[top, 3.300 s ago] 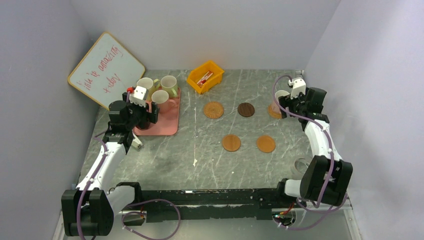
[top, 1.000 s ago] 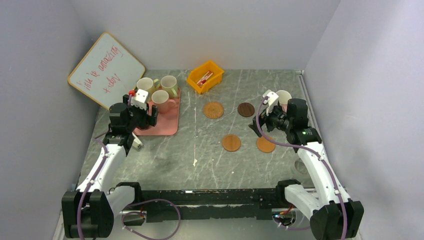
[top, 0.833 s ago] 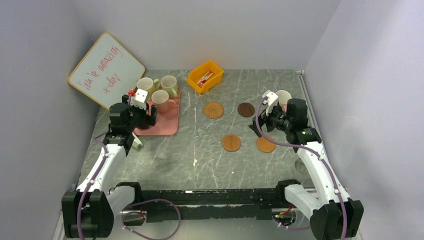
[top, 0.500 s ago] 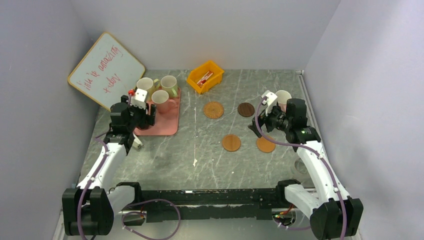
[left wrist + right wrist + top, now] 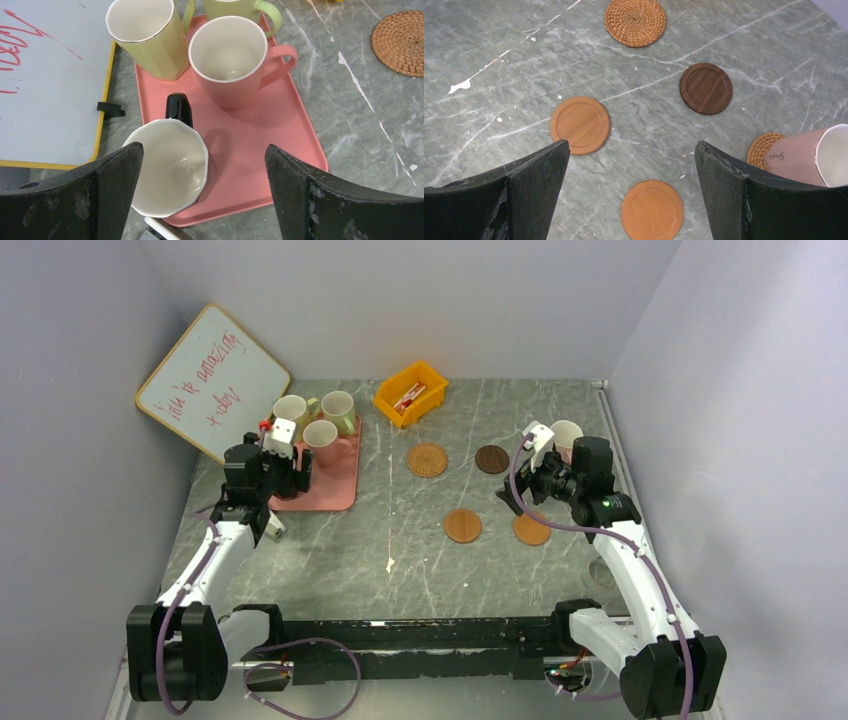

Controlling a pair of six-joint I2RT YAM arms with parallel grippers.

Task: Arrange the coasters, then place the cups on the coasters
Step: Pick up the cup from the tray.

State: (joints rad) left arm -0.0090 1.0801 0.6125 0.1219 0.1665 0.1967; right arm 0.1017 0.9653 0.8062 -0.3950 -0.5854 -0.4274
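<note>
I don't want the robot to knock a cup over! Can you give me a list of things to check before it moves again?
1. Left gripper open and empty: ok.
2. Black cup upright on the pink tray: ok.
3. Black cup centred between the fingers: not ok, it sits toward one finger.
4. Right gripper open and empty: ok.
5. Dark brown coaster bare, ready for a cup: ok.
6. Pink cup by the right arm centred on its woven coaster: cannot tell.
</note>
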